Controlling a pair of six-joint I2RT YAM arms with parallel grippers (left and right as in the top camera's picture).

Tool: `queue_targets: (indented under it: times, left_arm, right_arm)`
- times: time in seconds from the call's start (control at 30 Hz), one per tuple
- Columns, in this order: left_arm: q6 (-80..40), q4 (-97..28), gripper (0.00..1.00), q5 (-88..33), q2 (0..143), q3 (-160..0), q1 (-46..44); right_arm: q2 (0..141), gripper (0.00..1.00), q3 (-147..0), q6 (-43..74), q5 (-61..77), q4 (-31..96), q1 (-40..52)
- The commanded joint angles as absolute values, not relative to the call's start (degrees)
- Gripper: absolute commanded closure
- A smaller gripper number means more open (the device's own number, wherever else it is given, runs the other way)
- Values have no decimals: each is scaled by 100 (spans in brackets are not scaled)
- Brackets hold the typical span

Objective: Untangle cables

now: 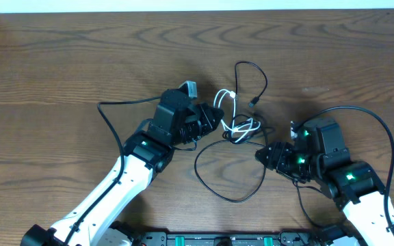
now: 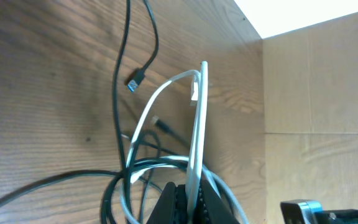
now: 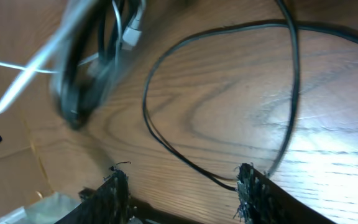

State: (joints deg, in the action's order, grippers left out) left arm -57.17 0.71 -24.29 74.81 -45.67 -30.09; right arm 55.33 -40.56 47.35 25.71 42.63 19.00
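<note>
cables: tangled mid-surface [image 1: 60,61] between arms | white cable [image 2: 197,124]: long axis straight out from left gripper [image 1: 216,117], jaws clamped on it | black cables [image 3: 295,93]: loops far and near | right gripper [image 3: 182,196]: jaws spread over near loop

**Materials and finishes, as I see them**

- white cable [image 2: 199,124]: smooth, glossy plastic sheath.
- black cable [image 3: 295,74], beside the white cable: smooth sheath, duller.
- table [image 1: 60,61], under the white cable: grained wood, smooth, low sheen, some glare.
- my right fingers [image 3: 250,196]: black, rough, with frayed fibrous edges.
</note>
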Motion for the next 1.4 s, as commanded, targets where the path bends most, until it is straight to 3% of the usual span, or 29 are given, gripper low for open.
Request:
queue_targets:
  times: [0.0, 0.43, 0.6, 0.73, 0.93, 1.37]
  left_arm:
    - [-5900, 97, 92, -2486, 7446, -4589, -3074]
    - [-6539, 755, 92, -2530, 7446, -4589, -3374]
    - [-6810, 917, 92, -2665, 7443, -4589, -3374]
    - [-6825, 2073, 93, -3063, 7345, -4589, -3273]
    - [-6829, 3074, 92, -3068, 6810, -4589, -2646]
    - [-6713, 2718, 92, -3068, 5531, -4589, -950]
  right_arm:
    - [5548, 46, -4119, 4978, 2604, 4088, 1959]
    - [5905, 49, -4119, 5579, 2093, 3701, 2130]
    - [6473, 47, -4119, 6410, 1424, 3706, 2410]
    - [7227, 48, -4117, 6982, 913, 3905, 2469]
    - [7804, 49, -4119, 6987, 862, 4097, 2429]
    - [7876, 51, -4119, 6978, 139, 4775, 2051]
